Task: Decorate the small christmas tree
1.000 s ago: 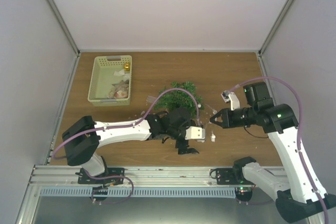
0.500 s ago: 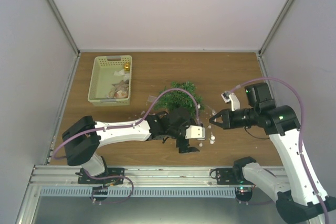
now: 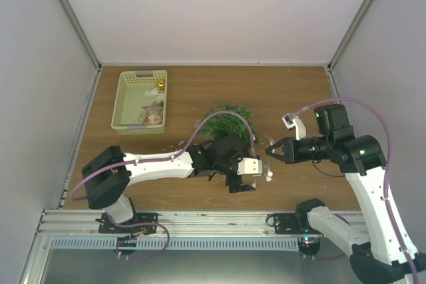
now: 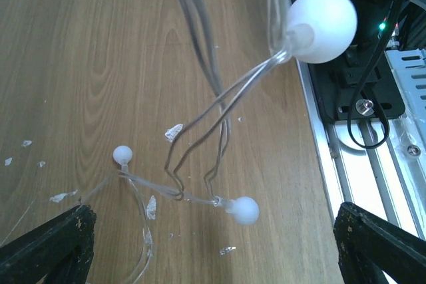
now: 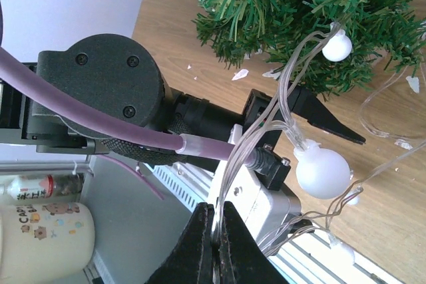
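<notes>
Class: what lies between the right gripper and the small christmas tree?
In the right wrist view, a clear light string with white bulbs runs from the shut right gripper up to the small christmas tree, passing over the left arm.

We counted: one small christmas tree (image 3: 227,124), bushy dark green needles. One pale yellow-green plastic basket (image 3: 118,101); inside, one round gold ornament (image 3: 160,85) we could separate, rest too jumbled to count. One clear-wire light string (image 4: 263,70); in left wrist view we saw three round white bulbs on it: one large bulb (image 4: 321,24), two small bulbs (image 4: 245,210). Two black-and-white arms: left arm (image 3: 153,165), right arm (image 3: 365,187). Two grippers: left gripper (image 4: 213,251), right gripper (image 5: 214,244). One cream mug with bear print (image 5: 40,247).
</notes>
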Action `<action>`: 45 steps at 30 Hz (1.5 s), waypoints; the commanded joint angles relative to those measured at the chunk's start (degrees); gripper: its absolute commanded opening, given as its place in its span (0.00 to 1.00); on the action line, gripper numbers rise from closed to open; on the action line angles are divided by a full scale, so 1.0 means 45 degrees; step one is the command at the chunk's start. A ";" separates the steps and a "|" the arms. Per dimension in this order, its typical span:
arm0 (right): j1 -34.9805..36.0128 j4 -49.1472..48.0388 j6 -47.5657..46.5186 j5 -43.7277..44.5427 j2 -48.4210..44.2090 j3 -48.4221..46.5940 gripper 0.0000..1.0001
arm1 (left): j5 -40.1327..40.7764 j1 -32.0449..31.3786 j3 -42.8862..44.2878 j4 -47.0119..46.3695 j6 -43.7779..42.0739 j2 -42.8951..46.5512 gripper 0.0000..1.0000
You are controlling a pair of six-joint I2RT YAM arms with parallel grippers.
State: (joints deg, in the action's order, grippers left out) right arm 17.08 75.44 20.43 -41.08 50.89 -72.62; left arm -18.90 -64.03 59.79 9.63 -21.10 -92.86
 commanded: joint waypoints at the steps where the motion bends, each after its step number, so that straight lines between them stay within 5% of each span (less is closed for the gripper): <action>1: 0.0133 0.0093 0.0126 -0.0497 -0.0085 -0.0384 0.01 | 0.0219 -0.0088 0.0180 -0.0719 -0.0158 -0.0029 0.97; 15: 0.0123 -0.0015 0.0133 -0.0544 -0.0157 -0.0103 0.01 | 0.0710 -0.0068 -0.0819 -0.2562 0.0080 -0.0431 0.98; 32: 0.0129 -0.0372 0.0294 -0.0745 -0.0333 0.0246 0.00 | -0.1274 -0.0088 -0.0684 -0.3074 0.0462 -0.0591 0.96; 40: 0.0119 -0.0503 0.0311 -0.0752 -0.0395 0.0419 0.00 | -0.2840 -0.0089 -0.0578 -0.2569 0.0284 -0.0406 0.87; 45: 0.0119 -0.0549 0.0313 -0.0778 -0.0430 0.0517 0.00 | -0.3242 -0.0106 -0.0456 -0.2304 0.0230 -0.0361 0.73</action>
State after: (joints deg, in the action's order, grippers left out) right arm 17.10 73.73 21.34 -43.48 49.80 -71.00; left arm -30.02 -64.03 56.10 -0.62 -19.05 -95.18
